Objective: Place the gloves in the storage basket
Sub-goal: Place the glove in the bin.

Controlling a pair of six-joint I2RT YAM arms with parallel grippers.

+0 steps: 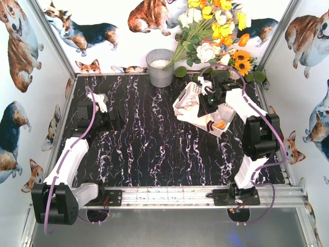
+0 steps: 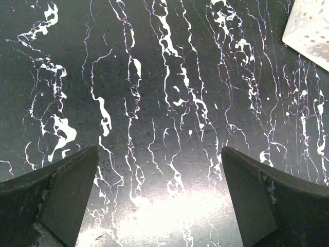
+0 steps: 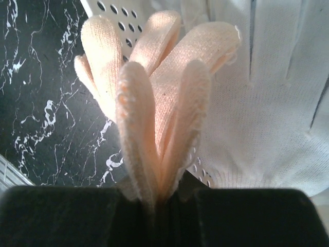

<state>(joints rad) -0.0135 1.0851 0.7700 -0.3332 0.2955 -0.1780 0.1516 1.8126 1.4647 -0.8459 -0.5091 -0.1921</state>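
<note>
We see the right gripper (image 3: 159,200) clenched on a cream glove (image 3: 159,98) over the basket (image 1: 181,109), just right of centre. A white glove (image 3: 262,103) lies in it. The left gripper (image 2: 160,170) is released, above the table (image 2: 154,77) at left.

Corgi-print walls (image 1: 31,128) (white ground) enclose a black marbled table (image 1: 154,154).

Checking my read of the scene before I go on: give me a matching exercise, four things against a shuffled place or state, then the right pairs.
Things:
1 left gripper
2 right gripper
3 basket
4 bucket

Places or states:
A at the back wall, beside the flowers
B open above bare table
C on the table's right half
D shut on a glove

Pairs: 1-B, 2-D, 3-C, 4-A
</note>
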